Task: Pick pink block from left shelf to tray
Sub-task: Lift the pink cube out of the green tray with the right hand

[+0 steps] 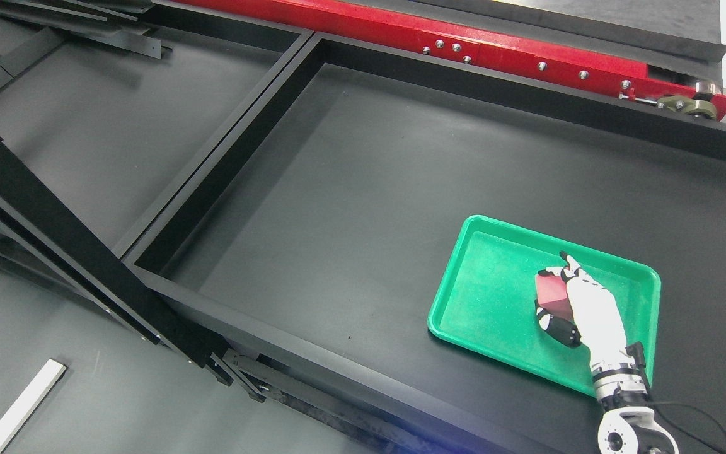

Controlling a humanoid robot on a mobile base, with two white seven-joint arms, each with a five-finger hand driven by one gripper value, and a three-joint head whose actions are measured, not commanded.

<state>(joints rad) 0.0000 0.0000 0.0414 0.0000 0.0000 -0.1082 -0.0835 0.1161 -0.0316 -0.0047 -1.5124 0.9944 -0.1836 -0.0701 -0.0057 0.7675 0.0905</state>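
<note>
- The right robot hand (pixel 574 302), white with black finger joints, is reaching in from the 5 o'clock corner of the head view and is hanging over a green rectangular plastic tray (pixel 476 296).
- Its fingers (pixel 558 329) are curling around a small pink rectangular block (pixel 552 295), with one finger pointing up toward 11 o'clock, so the robot hand is grasping the pink block.
- The pink block is sitting above the right half of the green tray's floor; whether it is touching the floor cannot be told.
- The green tray is lying at about 4 o'clock on the black matte desk (pixel 350 208), which is bordered by a raised black frame.
- A red metal beam (pixel 495 44) studded with silver bolts is running along the desk's far edge, from 12 toward 2 o'clock.
- A white flat strip (pixel 19 407) is lying on the grey floor at 7 o'clock.
</note>
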